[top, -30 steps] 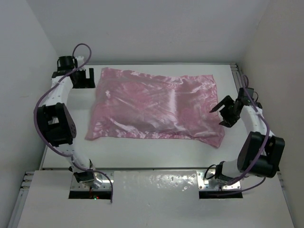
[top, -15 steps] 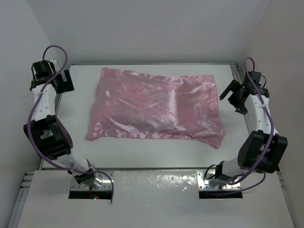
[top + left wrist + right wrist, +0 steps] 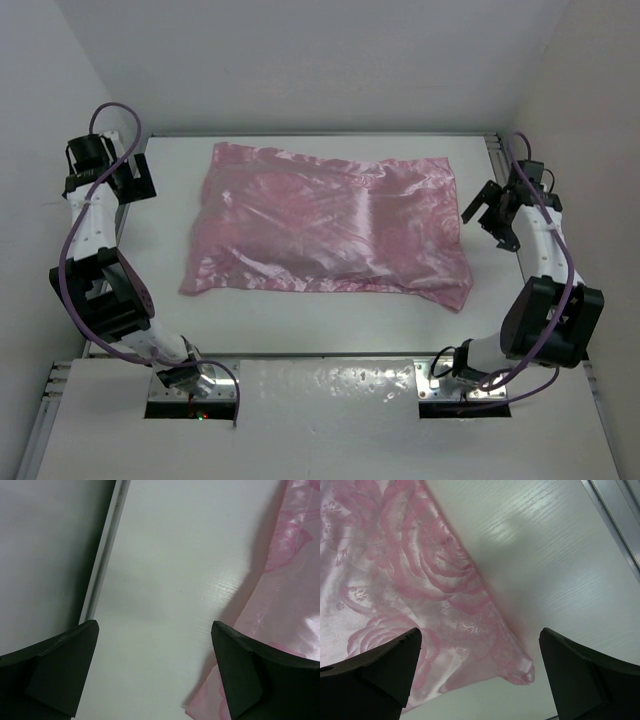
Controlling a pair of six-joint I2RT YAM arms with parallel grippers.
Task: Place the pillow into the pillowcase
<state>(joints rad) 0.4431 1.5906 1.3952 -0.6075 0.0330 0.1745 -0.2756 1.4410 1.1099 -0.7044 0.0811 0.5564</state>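
The shiny pink pillowcase lies flat and filled out across the middle of the white table. The pillow is hidden; no cream fabric shows. My left gripper is open and empty over bare table left of the case's far left corner; the pink edge shows at the right of its wrist view. My right gripper is open and empty just right of the case's right edge. Its wrist view shows a rose-patterned corner lying between the fingers, untouched.
White walls close in the table on the left, back and right. A metal rail runs along the right edge, another along the left. Bare table lies in front of the pillowcase.
Both arms have swung outward from the pillowcase over the last second, the left one to the far left corner, the right one toward the right edge. The pillowcase has not moved.
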